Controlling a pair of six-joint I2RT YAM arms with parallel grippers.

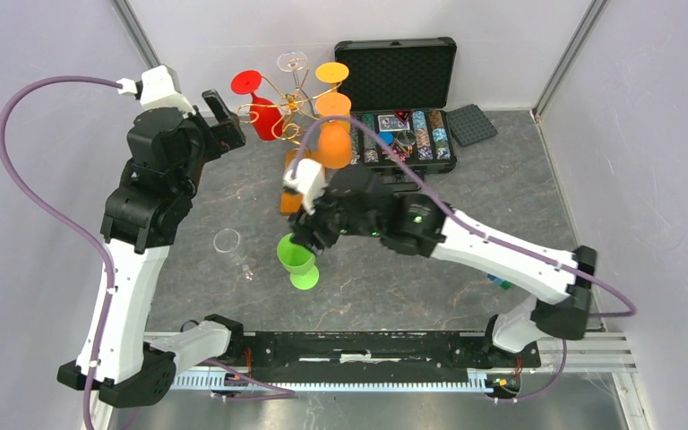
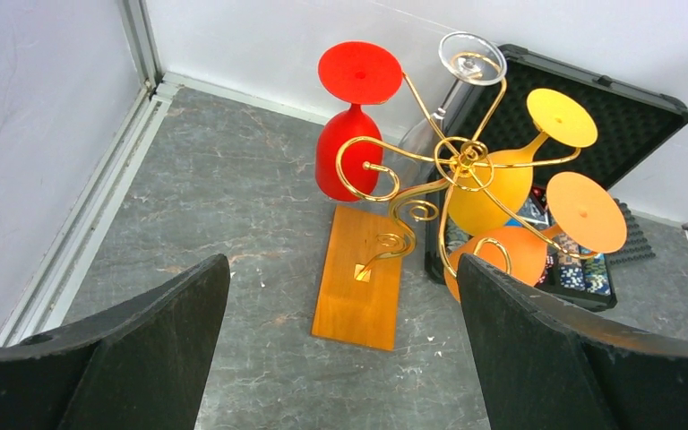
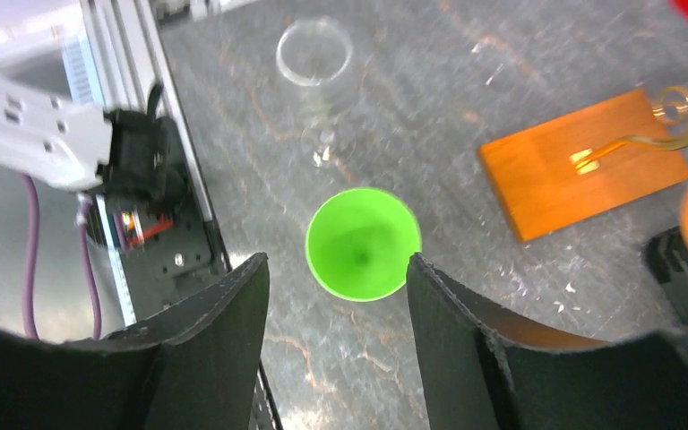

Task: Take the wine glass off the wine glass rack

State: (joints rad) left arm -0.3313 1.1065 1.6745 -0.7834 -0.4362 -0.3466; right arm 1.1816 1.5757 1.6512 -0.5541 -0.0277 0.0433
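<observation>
The wine glass rack [image 2: 452, 166], golden wire on an orange wooden base [image 2: 358, 287], stands at the back of the table. A red wine glass [image 2: 348, 152], a clear one [image 2: 471, 59], a yellow one [image 2: 493, 188] and an orange one [image 2: 502, 255] hang on it upside down. My left gripper [image 2: 342, 264] is open, short of the rack [image 1: 297, 98] and aimed at it. My right gripper [image 3: 336, 258] is open just above a green wine glass [image 3: 363, 242] that stands upright on the table. The green glass [image 1: 297, 260] is free between and beyond the fingers.
A clear glass [image 1: 230, 244] stands upright on the table left of the green one. An open black chip case [image 1: 403, 107] sits right behind the rack, with a dark foam pad [image 1: 471, 124] beside it. Grey walls close in the back and sides.
</observation>
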